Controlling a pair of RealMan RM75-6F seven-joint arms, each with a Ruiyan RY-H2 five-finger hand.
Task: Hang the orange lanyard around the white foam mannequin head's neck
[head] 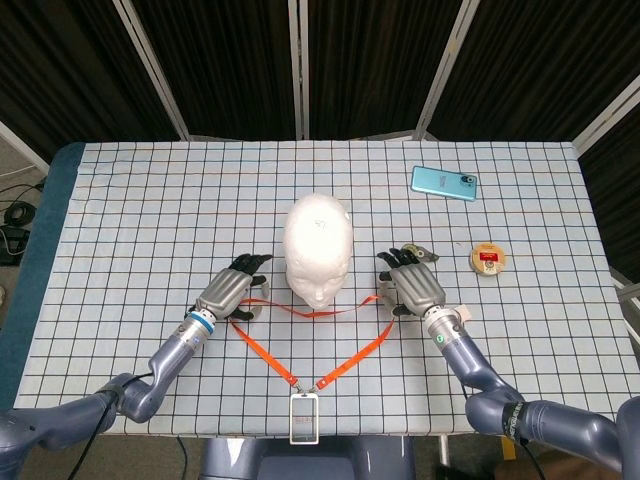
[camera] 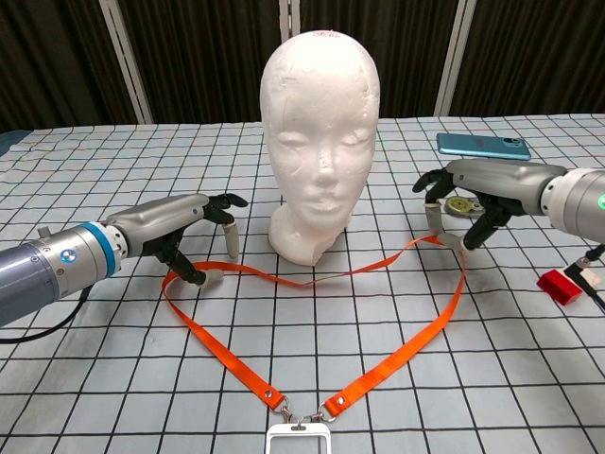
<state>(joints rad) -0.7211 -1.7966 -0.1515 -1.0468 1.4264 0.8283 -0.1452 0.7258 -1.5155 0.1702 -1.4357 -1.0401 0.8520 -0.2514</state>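
Observation:
The white foam mannequin head (head: 318,248) (camera: 319,142) stands upright at the table's middle, facing me. The orange lanyard (head: 262,350) (camera: 397,345) lies flat in a heart-shaped loop in front of its base, and its clear badge holder (head: 304,417) (camera: 298,439) is at the near edge. My left hand (head: 232,290) (camera: 194,236) hovers with fingers spread over the loop's left corner, thumb tip beside the strap. At the loop's right corner, my right hand (head: 410,283) (camera: 463,203) has its thumb and finger closed on the strap. I see no grip from my left hand.
A teal phone (head: 444,182) (camera: 482,145) lies at the back right. A small round yellow disc with a red centre (head: 489,259) sits right of my right hand. A small red block (camera: 558,286) lies near my right wrist. Dark curtains stand behind the checked tablecloth (head: 150,200).

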